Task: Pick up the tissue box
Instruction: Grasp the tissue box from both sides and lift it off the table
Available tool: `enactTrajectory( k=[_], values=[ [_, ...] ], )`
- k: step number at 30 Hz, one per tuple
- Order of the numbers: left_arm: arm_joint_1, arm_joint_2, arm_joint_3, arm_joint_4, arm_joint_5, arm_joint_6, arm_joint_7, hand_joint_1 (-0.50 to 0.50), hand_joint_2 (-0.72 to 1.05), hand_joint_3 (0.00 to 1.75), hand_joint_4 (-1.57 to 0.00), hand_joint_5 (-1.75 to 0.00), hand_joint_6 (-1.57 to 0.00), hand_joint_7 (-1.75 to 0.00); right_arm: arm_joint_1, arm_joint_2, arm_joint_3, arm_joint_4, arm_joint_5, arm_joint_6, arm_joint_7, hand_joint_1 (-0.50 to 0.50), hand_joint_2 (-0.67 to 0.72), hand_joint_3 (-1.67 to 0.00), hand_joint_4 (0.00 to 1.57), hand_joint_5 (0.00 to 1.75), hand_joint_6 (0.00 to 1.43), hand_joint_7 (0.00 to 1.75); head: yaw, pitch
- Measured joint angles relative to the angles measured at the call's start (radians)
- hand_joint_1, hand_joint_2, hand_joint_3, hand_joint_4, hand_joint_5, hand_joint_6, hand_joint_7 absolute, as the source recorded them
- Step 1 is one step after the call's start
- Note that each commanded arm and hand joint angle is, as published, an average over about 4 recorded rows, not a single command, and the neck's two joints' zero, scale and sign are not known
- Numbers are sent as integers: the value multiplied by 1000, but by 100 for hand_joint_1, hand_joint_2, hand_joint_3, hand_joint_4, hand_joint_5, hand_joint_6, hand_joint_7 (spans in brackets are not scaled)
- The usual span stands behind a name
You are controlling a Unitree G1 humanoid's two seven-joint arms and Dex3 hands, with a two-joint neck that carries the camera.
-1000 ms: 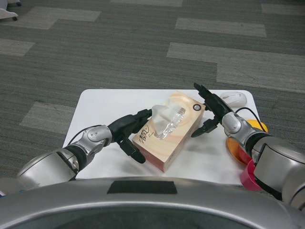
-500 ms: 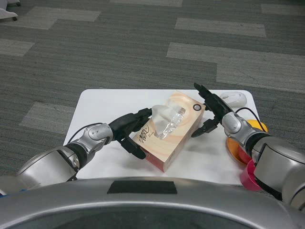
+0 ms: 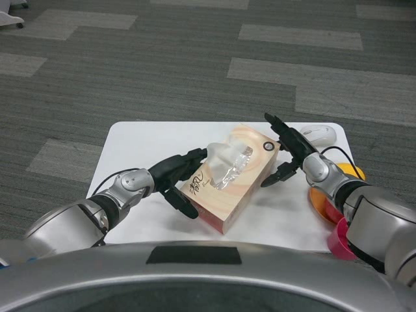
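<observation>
Head view: tissue box [image 3: 229,179] lies slantwise at the middle of the white bench [image 3: 130,146], its long axis running from about 1 o'clock to 7 o'clock, with a crumpled tissue [image 3: 226,162] sticking out of its top. Left hand [image 3: 177,177] presses its black fingers against the box's 9 o'clock side, some along the upper edge and some lower on the near corner. Right hand [image 3: 288,151] lies against the box's 3 o'clock end, fingers spread, some over the far corner and one lower down on the side. Box is grasped between the two hands; whether it is clear of the bench I cannot tell. White computer mouse [image 3: 318,134] sits at the bench's 2 o'clock corner, just beyond the right hand. Orange plate [image 3: 325,195] and a red object [image 3: 339,242] show at 4 o'clock beside the right forearm.
</observation>
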State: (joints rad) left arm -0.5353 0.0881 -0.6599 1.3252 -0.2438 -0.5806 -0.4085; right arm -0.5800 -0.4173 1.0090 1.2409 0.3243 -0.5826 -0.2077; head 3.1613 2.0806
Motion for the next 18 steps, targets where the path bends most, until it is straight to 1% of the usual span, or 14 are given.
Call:
enactTrajectory(
  k=[2,4,7,8,11,12,13,16,18],
  values=[
    [0,0,0,0,0,1,0,50,43,9,-11,0,0,0,0,0,0,0,0,0,0,-46,-16,-16,69,34,0,7,0,0],
    [0,0,0,0,0,2,0,50,43,9,-11,0,0,0,0,0,0,0,0,0,0,-46,-16,-16,71,39,0,7,0,0],
    [0,0,0,0,0,2,0,50,43,9,-9,0,0,0,0,0,0,-1,0,0,0,-46,-16,-16,71,39,0,7,1,0],
    [0,0,0,0,0,1,0,50,43,9,-8,0,0,0,0,0,0,-1,0,0,0,-46,-16,-16,71,36,0,7,1,0],
    [0,0,0,0,1,-5,1,50,43,9,-7,0,0,0,0,0,0,-3,0,0,0,-46,-16,-16,71,36,0,7,1,0],
    [0,0,0,0,2,-7,2,50,43,9,-7,0,0,0,0,0,0,-3,0,0,0,-46,-16,-16,71,39,0,7,1,0],
    [0,0,0,0,7,-8,5,50,43,9,-7,0,0,0,0,0,0,-4,0,0,0,-46,-16,-16,71,39,0,7,1,0],
    [-1,0,0,-1,43,-9,29,50,43,9,-7,0,0,0,0,0,0,-6,0,0,0,-46,-16,-16,71,32,0,7,1,0],
    [-4,0,0,0,70,-9,41,50,43,9,-7,0,0,0,0,0,0,-7,0,0,0,-46,-16,-16,71,34,0,7,1,1]
  ],
)
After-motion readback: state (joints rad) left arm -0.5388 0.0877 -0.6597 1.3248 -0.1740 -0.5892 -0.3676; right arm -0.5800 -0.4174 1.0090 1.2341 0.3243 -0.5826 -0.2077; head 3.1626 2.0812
